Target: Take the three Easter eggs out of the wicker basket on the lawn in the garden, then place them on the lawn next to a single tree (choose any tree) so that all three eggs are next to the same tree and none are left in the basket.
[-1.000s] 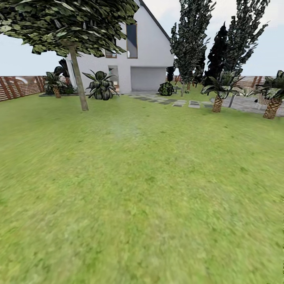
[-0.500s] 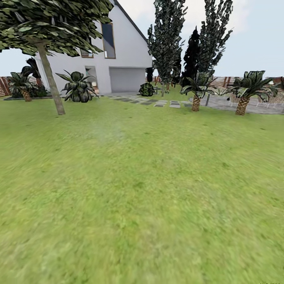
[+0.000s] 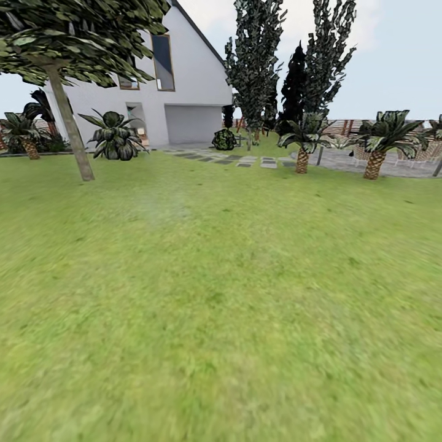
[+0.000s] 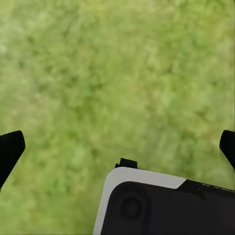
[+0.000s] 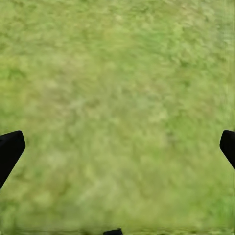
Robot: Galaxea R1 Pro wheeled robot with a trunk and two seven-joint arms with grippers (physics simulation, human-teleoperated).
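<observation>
Lawn (image 3: 221,294): mottled green grass spreading from the near edge of the head view out to the house. Tree (image 3: 69,132): pale bare trunk rising at about 10 o'clock across the lawn, long axis near upright, leaning slightly with its crown toward 11 o'clock; dark speckled leaves spread above it. Behind it stands the white house (image 3: 184,86) at 12 o'clock, with a spiky bush (image 3: 113,136) at its wall. Tall dark trees (image 3: 258,61) rise at 1 o'clock; two short palms (image 3: 374,144) stand at 2 o'clock beside the grey paving (image 3: 344,161). Left gripper (image 4: 117,147): jaws spread wide over bare lawn, black fingertips (image 4: 10,149) at opposite edges, nothing between them. Right gripper (image 5: 117,147): jaws likewise wide, grass alone between its fingertips (image 5: 10,147).
</observation>
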